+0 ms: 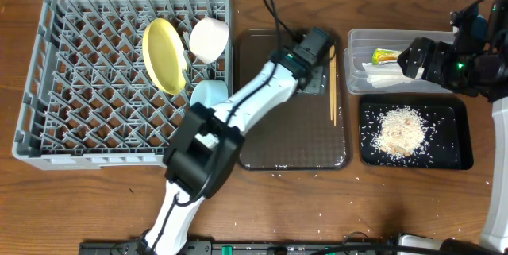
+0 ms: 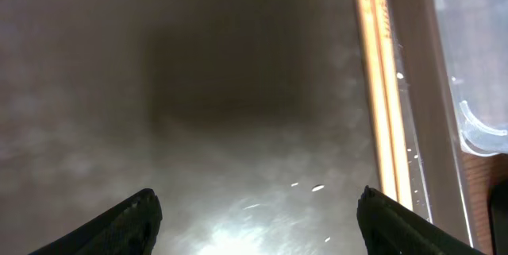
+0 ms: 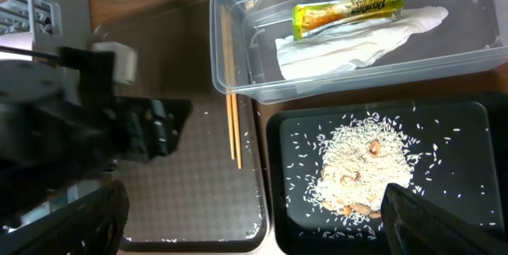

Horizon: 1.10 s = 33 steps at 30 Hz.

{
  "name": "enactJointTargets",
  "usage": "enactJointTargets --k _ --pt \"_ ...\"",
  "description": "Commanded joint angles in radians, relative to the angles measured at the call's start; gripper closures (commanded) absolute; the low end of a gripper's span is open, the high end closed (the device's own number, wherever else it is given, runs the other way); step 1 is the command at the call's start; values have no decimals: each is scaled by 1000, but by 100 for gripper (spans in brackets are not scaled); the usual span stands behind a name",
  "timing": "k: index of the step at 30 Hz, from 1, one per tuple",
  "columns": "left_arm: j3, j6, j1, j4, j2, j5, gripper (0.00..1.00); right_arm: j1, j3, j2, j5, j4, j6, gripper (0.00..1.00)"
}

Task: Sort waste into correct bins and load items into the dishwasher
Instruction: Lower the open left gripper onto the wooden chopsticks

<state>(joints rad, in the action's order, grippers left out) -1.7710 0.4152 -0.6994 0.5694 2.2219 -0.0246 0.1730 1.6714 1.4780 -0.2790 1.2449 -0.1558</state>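
My left gripper (image 2: 258, 199) hangs open and empty low over the brown tray (image 1: 294, 140). The wooden chopsticks (image 2: 377, 88) lie just right of it, along the tray's right edge (image 1: 332, 84). My right gripper (image 3: 254, 195) is open and empty, high above the bins. The clear tub (image 3: 238, 56) holds the green-and-yellow wrapper (image 3: 347, 11) and white paper (image 3: 357, 44). A heap of rice scraps (image 3: 365, 160) fills the black tray (image 3: 468, 231). In the grey dishwasher rack (image 1: 71, 88) stand a yellow plate (image 1: 164, 55), a white bowl (image 1: 209, 38) and a light blue bowl (image 1: 208, 94).
Loose rice grains dot the brown tray's front and right edges. My left arm (image 1: 238, 108) crosses the rack's right corner and the brown tray. The right arm (image 1: 476, 64) sits over the clear tub's right end.
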Motion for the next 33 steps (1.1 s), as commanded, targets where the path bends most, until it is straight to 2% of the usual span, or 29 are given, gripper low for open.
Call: enactJointTargets --k 1,6,23,25,26,30,32,33 --pt "-6 2 -49 -35 44 -70 19 4 9 -1 2 2 -4 1" --pt "-4 2 -99 -87 100 -100 19 4 9 -1 2 2 -4 1" --pt "0 2 -116 -117 180 -143 20 4 9 -1 2 2 -4 1" --pt "0 1 -118 -115 184 -157 25 4 9 -1 2 2 -4 1" --pt "0 2 -118 -110 184 -172 33 4 9 -1 2 2 -4 1" --pt "0 2 -117 -88 184 -206 67 4 9 -1 2 2 -4 1" --pt "0 2 -114 -77 184 -206 89 4 9 -1 2 2 -4 1" --pt "0 2 -113 -72 184 -206 92 4 9 -1 2 2 -4 1"
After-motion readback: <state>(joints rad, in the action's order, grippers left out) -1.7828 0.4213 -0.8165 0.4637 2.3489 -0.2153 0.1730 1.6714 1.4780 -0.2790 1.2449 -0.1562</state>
